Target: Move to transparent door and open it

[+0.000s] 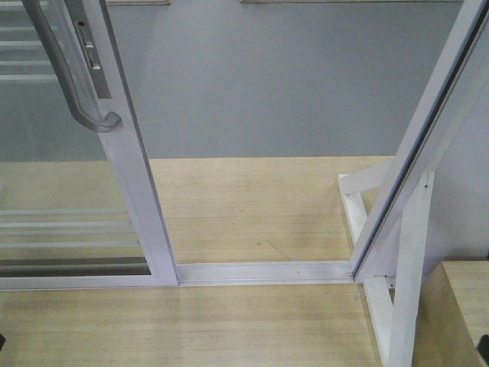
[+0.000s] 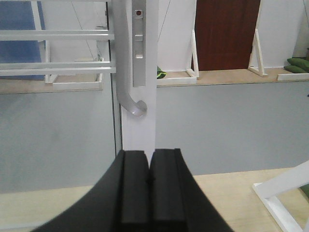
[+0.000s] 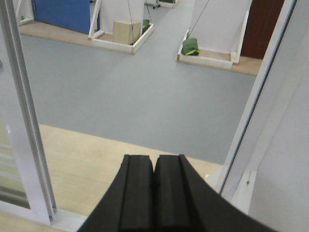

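The door (image 1: 137,191) is seen at the left of the front view, its white frame reaching down to the floor track (image 1: 263,272), and an open gap is left between it and the slanted post (image 1: 416,145) on the right. The grey handle (image 1: 72,76) is fixed to the frame beside the lock plate (image 1: 90,53), with its curved lower end turned outward. Thin white bars (image 1: 65,225) are shown across the glass. From the left wrist, the door frame (image 2: 139,121) is met straight ahead, and the left fingers (image 2: 148,186) are pressed together, empty, just below the handle's end (image 2: 135,107). The right fingers (image 3: 154,191) are likewise pressed together, empty, pointed through the gap over wooden floor (image 3: 96,154).
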Robot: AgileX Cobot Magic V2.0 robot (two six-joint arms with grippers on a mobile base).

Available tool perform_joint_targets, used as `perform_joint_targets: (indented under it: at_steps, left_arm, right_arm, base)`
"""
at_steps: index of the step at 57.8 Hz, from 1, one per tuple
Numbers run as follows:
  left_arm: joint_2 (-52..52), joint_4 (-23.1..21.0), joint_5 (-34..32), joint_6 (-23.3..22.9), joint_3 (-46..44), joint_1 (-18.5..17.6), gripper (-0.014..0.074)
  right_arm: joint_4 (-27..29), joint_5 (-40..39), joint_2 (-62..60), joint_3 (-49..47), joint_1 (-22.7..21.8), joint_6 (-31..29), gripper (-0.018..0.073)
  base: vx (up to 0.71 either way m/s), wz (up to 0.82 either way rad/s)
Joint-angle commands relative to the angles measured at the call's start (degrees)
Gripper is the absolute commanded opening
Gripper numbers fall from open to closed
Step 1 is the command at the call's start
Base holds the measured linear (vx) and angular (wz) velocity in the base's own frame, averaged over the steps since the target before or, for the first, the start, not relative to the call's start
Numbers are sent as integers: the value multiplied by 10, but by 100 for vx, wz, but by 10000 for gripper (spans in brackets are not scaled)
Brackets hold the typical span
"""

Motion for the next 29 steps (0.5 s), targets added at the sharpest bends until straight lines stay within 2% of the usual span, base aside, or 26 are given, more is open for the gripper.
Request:
perform_joint_targets:
  at_steps: [1, 10, 12, 19, 29]
  left_arm:
    - [-7, -6, -43, -5, 14, 1, 0]
    - [-7, -6, -43, -5, 14, 1, 0]
    - [-7, -6, -43, -5, 14, 1, 0]
    - [-7, -6, -43, -5, 14, 1, 0]
    - [-7, -6, -43, -5, 14, 1, 0]
  right_arm:
    - [22, -114, 7, 54, -3, -5, -3]
    - [50, -245, -19, 163, -3, -5, -3]
    - [51, -222, -35, 159, -3, -6, -3]
    - [49, -214, -86, 160, -5, -12, -3]
    - [50, -209, -84, 160, -21, -12, -1]
  base:
    - [0, 0]
    - [0, 0]
    - [0, 0]
    - [0, 0]
    - [0, 0]
